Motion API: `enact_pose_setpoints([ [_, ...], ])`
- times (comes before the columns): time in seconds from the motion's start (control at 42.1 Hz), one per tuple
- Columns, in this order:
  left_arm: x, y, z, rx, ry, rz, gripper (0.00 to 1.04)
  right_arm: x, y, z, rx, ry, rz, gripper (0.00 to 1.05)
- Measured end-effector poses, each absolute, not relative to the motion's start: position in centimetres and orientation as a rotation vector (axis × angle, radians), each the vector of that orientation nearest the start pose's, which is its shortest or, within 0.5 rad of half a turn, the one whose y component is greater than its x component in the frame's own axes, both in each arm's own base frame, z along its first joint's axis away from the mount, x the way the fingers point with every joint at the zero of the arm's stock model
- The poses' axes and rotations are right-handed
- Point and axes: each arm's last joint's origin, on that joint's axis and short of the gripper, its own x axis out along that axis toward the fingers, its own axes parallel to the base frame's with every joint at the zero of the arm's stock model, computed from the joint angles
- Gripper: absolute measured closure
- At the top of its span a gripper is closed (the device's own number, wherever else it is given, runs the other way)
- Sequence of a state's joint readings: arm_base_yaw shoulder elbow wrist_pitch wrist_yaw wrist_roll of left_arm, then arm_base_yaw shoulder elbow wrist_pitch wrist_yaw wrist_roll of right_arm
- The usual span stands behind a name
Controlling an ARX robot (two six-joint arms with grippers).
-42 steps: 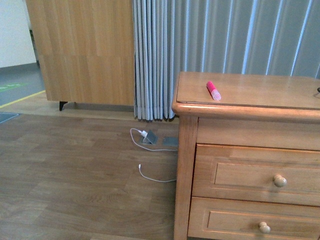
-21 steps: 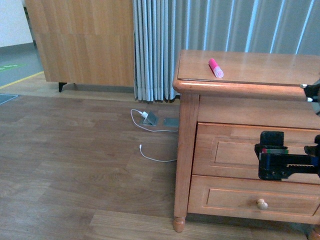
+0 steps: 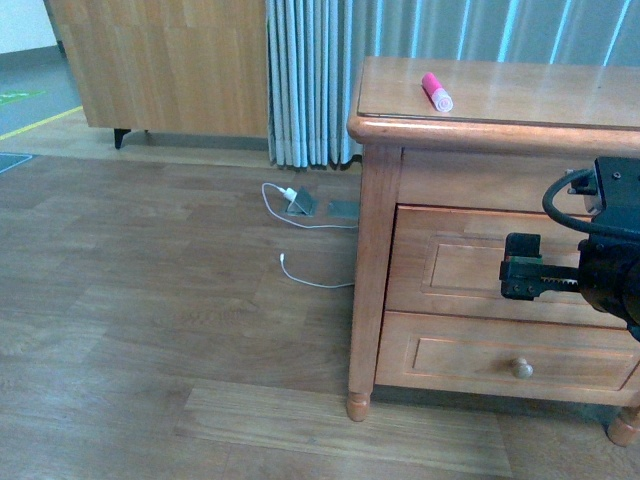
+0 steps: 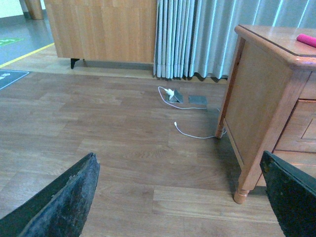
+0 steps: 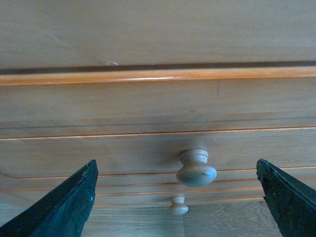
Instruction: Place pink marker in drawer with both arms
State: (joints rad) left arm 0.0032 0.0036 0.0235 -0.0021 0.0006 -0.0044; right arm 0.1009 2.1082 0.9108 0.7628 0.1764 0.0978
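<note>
Pink marker: pink marker (image 3: 436, 91) lay flat on the dresser top (image 3: 540, 95), toward its left front corner, paler cap end nearer the front edge; only its tip showed in the left wrist view (image 4: 307, 39).
Drawer: upper drawer (image 3: 450, 270) looked shut, front flush with the dresser frame.
Knob: round pale knob (image 5: 196, 169) of the upper drawer showed in the right wrist view; in the front view it was hidden behind the right arm (image 3: 610, 270).
Lower knob: lower knob (image 3: 522, 368) on the shallower drawer below, clear of the arm.
Right fingers: right fingers (image 5: 69, 202) spread wide, holding nothing, just in front of the upper drawer front; knob sat between them, not touched.
Left fingers: left fingers (image 4: 64, 197) spread wide, empty, out over the wood floor (image 4: 123, 148), left of the dresser and apart from it.
Marker vs fingers: marker was above the right fingers, on the top surface, well apart; far right of and higher than the left fingers; neither touched it.
Floor items: white cable (image 3: 300, 275) lay on the floor left of the dresser leg, near the grey curtain (image 3: 310, 80).
</note>
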Motion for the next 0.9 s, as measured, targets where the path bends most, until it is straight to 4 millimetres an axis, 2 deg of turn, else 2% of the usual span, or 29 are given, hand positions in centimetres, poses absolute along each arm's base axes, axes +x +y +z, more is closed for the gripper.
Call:
enact_pose_setpoints([
  [0.19, 9.6, 0.0, 17.1, -0.004, -0.018, 0.003, 0.06, 39.8, 2.7, 6.7, 0.033, 0.444, -0.119, 0.08],
  [0.475, 9.6, 0.0, 17.1, -0.004, -0.018, 0.003, 0.06, 40.4, 2.2, 5.7, 0.03, 0.457, -0.121, 0.08],
  [0.902, 9.6, 0.0, 17.1, -0.004, -0.018, 0.003, 0.06, 40.4, 2.3, 5.8, 0.032, 0.42, -0.08, 0.08],
])
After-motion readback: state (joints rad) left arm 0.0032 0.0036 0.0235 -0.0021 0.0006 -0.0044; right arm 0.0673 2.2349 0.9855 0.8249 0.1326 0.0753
